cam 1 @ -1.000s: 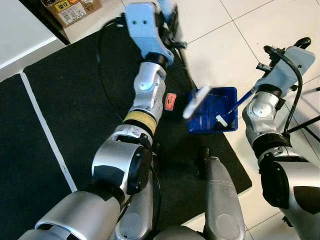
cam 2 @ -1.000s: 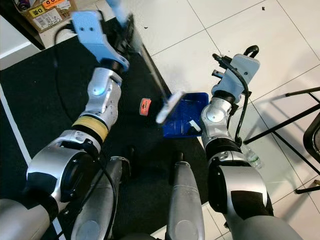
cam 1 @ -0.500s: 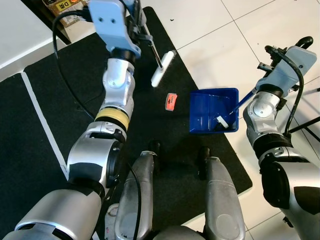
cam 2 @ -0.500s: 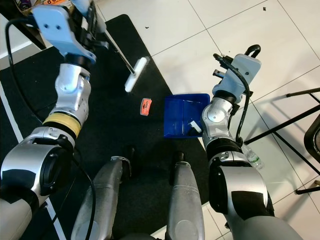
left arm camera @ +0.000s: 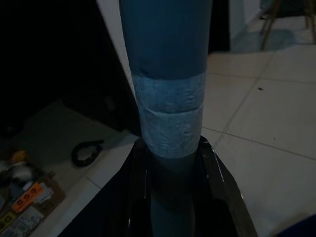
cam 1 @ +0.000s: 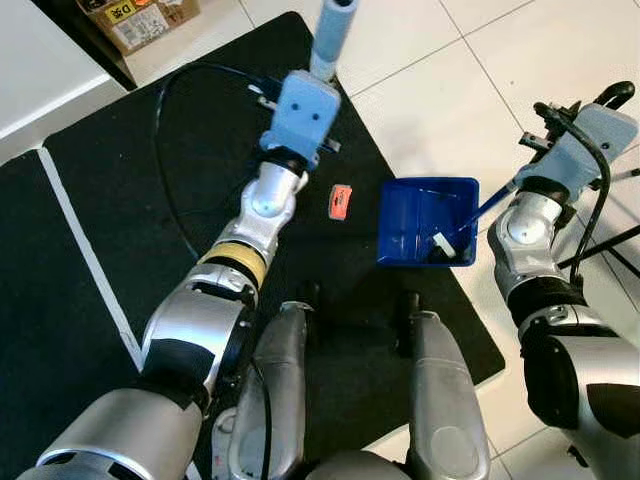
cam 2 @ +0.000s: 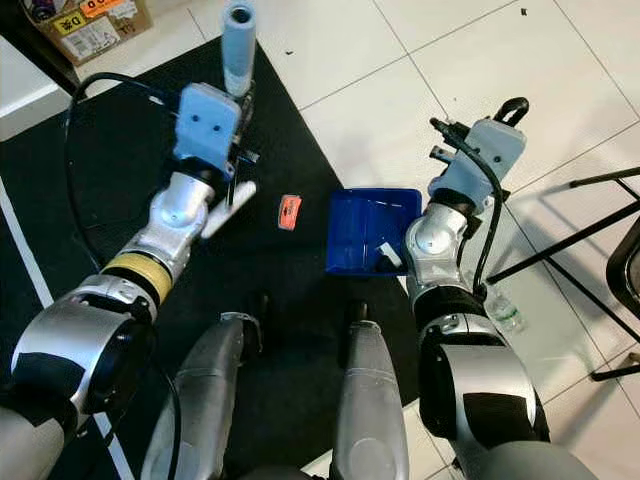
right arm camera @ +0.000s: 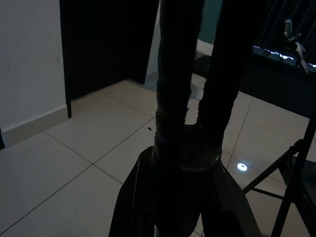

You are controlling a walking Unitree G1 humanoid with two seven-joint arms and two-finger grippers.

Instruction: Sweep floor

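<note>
With its two fingers clenched on the brush (left arm camera: 170,98) handle, the left tool (left arm camera: 170,163) stands over the black mat (cam 1: 130,220), left of the blue dustpan (cam 1: 410,225); the pale handle end rises toward the head camera, and the white brush head (cam 2: 228,208) shows under the wrist, low over the mat; whether the bristles touch it I cannot tell. Outward from there, a small orange scrap (cam 1: 341,200) lies on the mat between the brush head and the dustpan, near the pan's left edge and apart from both. The right tool (right arm camera: 180,163) is clamped on the dustpan handle (cam 1: 490,203), right of the pan; the pan sits flat at the mat's right edge, with a white piece and a dark one already in it near the handle end.

Judging by this, the step in hand is the sweep stroke itself: brush brought behind the scrap, pan held as the target. The next move likely calls for lowering the bristles onto the mat just left of the scrap, then drawing them right toward the pan's open left lip in one shallow stroke; the right arm should hold the pan's lip down, lest the scrap slip under it; too brisk a flick could send the light scrap past the pan onto the white tiles (cam 1: 420,90).
</note>
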